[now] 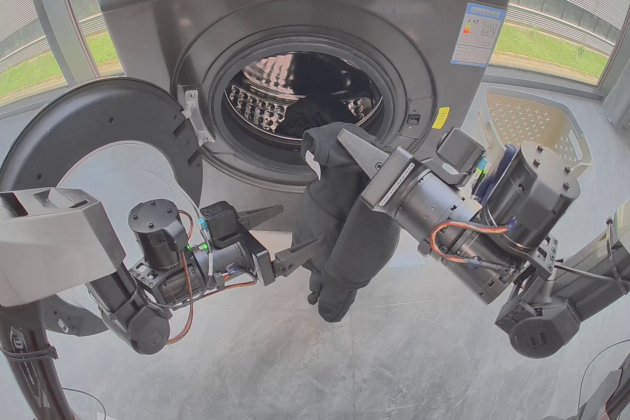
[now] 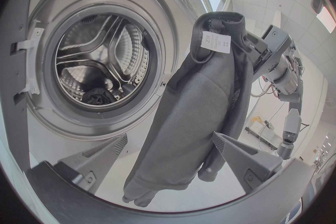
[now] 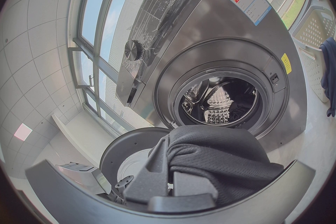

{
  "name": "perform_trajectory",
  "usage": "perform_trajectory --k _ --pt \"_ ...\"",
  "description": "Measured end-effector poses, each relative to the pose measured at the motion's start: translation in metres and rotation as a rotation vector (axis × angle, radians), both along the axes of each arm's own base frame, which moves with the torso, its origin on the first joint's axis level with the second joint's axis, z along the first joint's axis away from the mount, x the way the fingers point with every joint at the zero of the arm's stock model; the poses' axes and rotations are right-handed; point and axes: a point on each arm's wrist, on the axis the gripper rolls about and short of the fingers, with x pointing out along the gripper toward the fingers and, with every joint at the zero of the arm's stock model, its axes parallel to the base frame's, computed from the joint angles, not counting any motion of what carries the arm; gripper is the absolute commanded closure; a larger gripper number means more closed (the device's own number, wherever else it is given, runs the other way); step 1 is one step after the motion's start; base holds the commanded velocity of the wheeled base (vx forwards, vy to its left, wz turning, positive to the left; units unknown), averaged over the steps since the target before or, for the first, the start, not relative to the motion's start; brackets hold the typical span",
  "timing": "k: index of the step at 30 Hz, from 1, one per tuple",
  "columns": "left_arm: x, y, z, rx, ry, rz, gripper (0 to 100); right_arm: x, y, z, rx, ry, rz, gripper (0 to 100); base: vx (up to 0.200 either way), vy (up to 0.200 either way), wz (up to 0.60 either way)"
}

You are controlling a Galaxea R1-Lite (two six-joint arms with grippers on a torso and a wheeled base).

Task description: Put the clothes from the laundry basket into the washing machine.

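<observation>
Head view: the right gripper is clamped on the collar end of a dark garment. It hangs limp below the fingers, just in front of the washer opening. It's held high by one end, prob. so the loose length clears the lip of the drum on the way in. The left gripper has its fingers spread w/ nothing in them. Its lower fingertip sits at the garment's edge; touching or not, can't tell. My guess is it's there to steady or lift the dangling tail. The door is swung wide, off beyond the left fingers. The basket, pale perforated plastic, sits behind the right gripper w/ a blue cloth over its rim.

Left wrist view: the garment hangs just ahead of the spread fingertips. It's a soft matte knit, folded lengthwise, w/ a white tag at the top near the right fingers. Beyond it the drum is ribbed shiny steel, w/ a dark item already at the bottom.

Right wrist view: the fabric bunched btw the shut fingers shows a fine mesh weave. The drum mouth lies ahead of the fingertips, so the garment is near but not yet inside.
</observation>
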Motion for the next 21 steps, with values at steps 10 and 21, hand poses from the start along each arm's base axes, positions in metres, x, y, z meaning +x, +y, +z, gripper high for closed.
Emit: perform_trajectory --k 10,21 --pt "0.007 -0.006 0.005 -0.012 -0.036 -0.080 0 -0.002 0.002 -0.001 -0.002 0.003 0.008 100 0.000 0.000 0.00" --pt "0.023 -0.019 0.007 -0.039 -0.076 -0.092 100 -0.003 0.002 -0.001 -0.002 0.002 0.009 100 0.000 0.000 0.00"
